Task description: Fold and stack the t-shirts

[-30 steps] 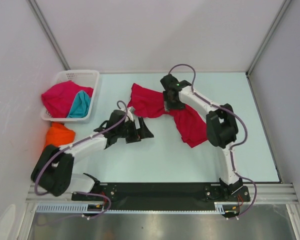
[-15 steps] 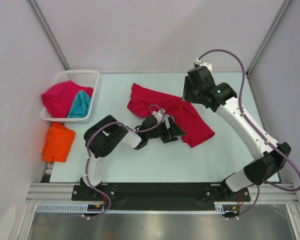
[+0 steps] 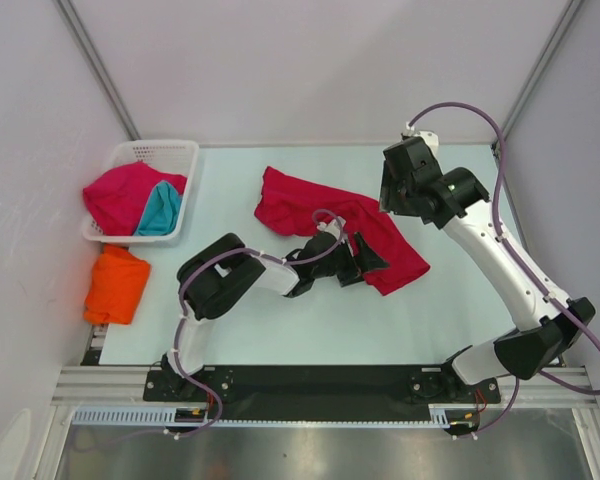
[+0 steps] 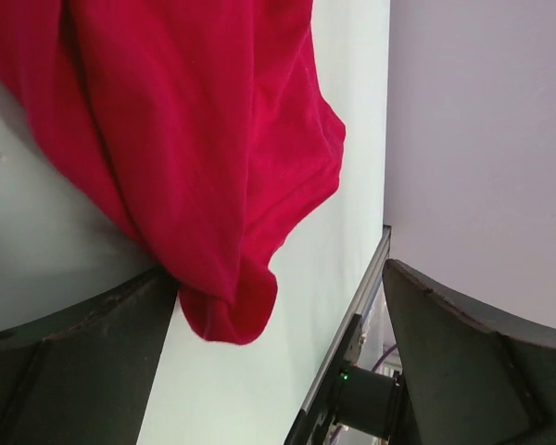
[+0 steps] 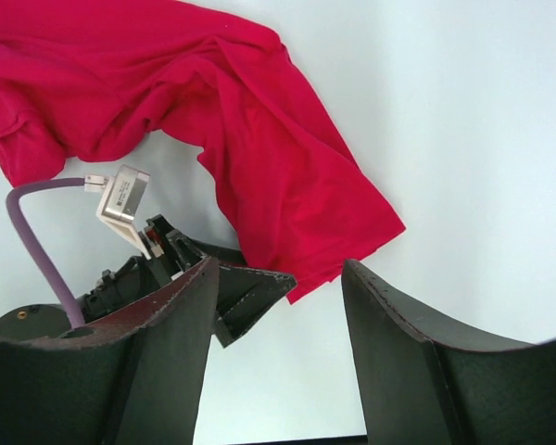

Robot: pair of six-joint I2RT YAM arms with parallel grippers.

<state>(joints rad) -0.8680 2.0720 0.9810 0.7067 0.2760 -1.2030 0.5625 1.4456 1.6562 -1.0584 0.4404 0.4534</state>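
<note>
A crimson-red t-shirt (image 3: 320, 214) lies crumpled and partly spread in the middle of the table. My left gripper (image 3: 369, 262) is low at its near right edge, open, with the hem beside one finger (image 4: 74, 362); the shirt covers the upper left of the left wrist view (image 4: 185, 158). My right gripper (image 3: 396, 194) hangs open and empty above the shirt's right part (image 5: 269, 148). A second crimson shirt (image 3: 118, 194) and a teal one (image 3: 161, 212) lie in the basket. An orange shirt (image 3: 118, 283) lies folded at the table's left edge.
The white lattice basket (image 3: 170, 152) stands at the back left. Grey walls close in the table on three sides. The left arm's gripper (image 5: 224, 289) shows between my right fingers (image 5: 426, 371). The black rail (image 3: 310, 380) runs along the near edge.
The right gripper rose and swung right. The left gripper moved right along the shirt's near edge. The shirt's right part now lies flatter.
</note>
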